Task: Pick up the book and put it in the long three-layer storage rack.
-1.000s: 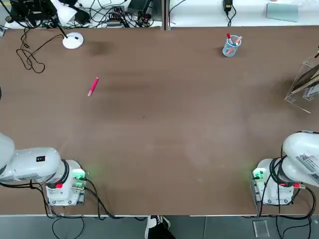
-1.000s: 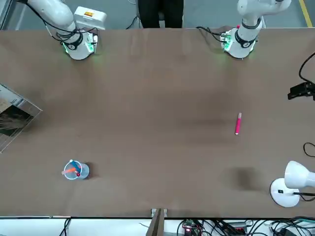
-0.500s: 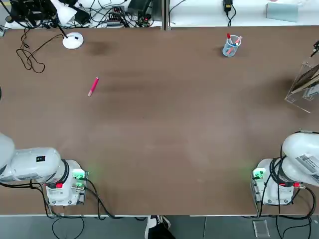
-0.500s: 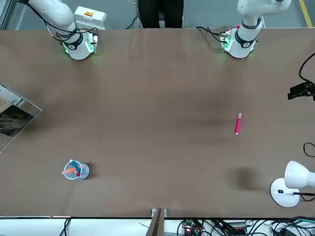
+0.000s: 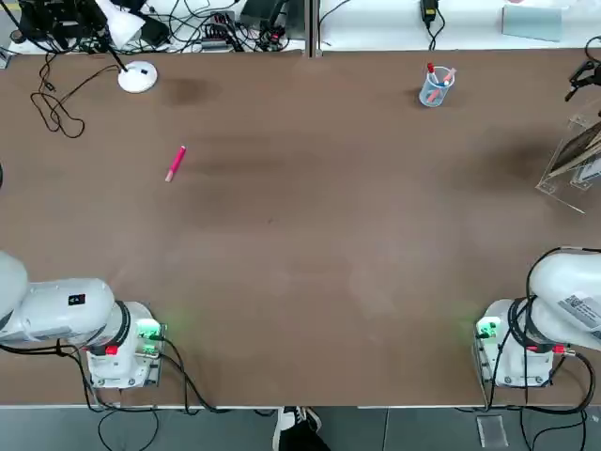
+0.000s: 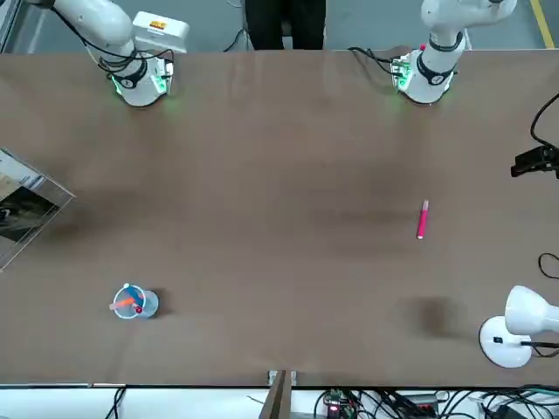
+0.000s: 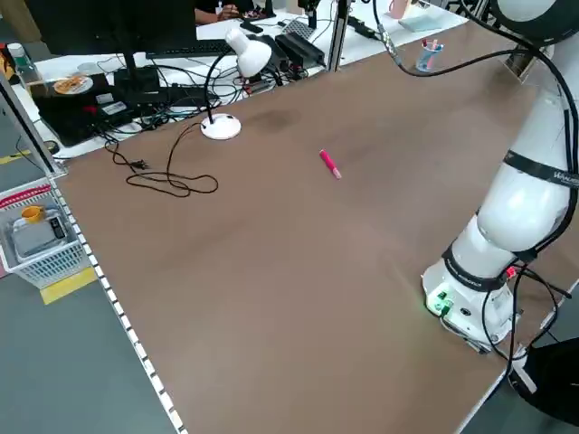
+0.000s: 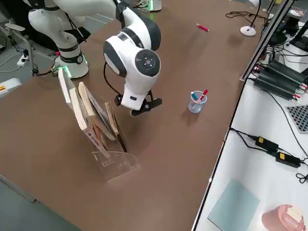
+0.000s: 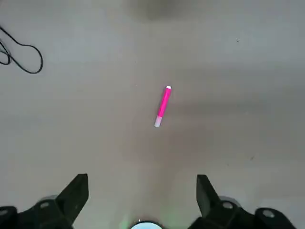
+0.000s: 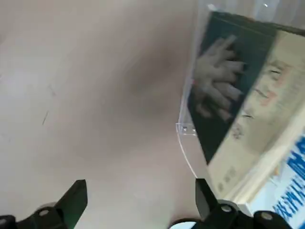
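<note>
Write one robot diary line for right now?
right gripper: open, empty, beside rack | book: in rack | left gripper: open, empty, parked above table

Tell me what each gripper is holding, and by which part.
Nothing is held: the left gripper is open over the table, and the right gripper is open near the rack.

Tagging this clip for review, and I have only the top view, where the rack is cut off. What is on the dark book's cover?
Observer: The dark book shows a pale hand.
Operator: Is the right gripper holding anything?
Observer: No, the right gripper, near the rack, has its fingers apart with nothing between them.
Operator: And the left?
Observer: The left gripper, over the table's left side, has open, empty fingers.
</note>
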